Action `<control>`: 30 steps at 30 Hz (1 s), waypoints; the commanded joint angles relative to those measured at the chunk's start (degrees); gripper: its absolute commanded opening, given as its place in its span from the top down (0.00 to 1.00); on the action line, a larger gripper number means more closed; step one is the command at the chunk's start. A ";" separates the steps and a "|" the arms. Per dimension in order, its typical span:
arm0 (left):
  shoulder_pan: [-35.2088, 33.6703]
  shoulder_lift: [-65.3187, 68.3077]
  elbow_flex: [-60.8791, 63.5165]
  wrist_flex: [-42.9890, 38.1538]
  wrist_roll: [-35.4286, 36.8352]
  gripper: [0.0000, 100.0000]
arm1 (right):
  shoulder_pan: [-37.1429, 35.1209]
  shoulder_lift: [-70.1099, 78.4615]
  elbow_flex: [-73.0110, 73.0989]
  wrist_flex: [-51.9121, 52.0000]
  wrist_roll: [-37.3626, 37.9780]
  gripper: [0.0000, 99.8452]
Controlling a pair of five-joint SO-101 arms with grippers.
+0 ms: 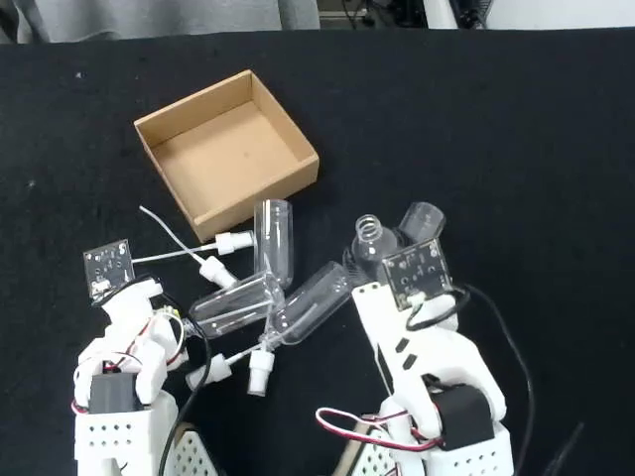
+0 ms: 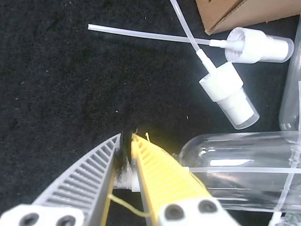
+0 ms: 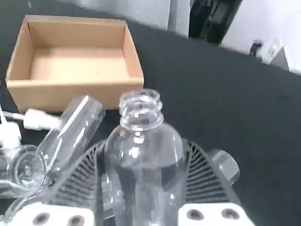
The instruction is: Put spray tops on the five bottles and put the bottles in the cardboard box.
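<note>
Robotics lab, black cloth-covered table (image 1: 516, 129), cables (image 1: 362, 12) behind, grey curtain (image 1: 149, 18)

Five bottles (image 1: 274, 238), four tops (image 1: 235, 241), one box (image 1: 258, 196)

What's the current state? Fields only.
cardboard box: empty, no bottles in it
right gripper: shut on upright bottle, neck bare
left gripper: shut, beside lying bottle
spray tops: two lying loose near the box corner
progress: no bottle boxed yet
</note>
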 commanded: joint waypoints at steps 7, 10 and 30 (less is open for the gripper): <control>0.40 -0.97 0.13 -0.44 -0.79 0.97 | -0.53 -5.58 1.27 -4.31 -0.35 0.94; 0.04 -0.97 -2.95 -0.09 -0.97 0.97 | -0.53 -5.58 1.27 -4.22 -0.35 0.94; 0.57 -0.88 -15.08 -0.44 -8.97 0.97 | -0.44 -5.58 1.98 -4.57 -0.35 0.94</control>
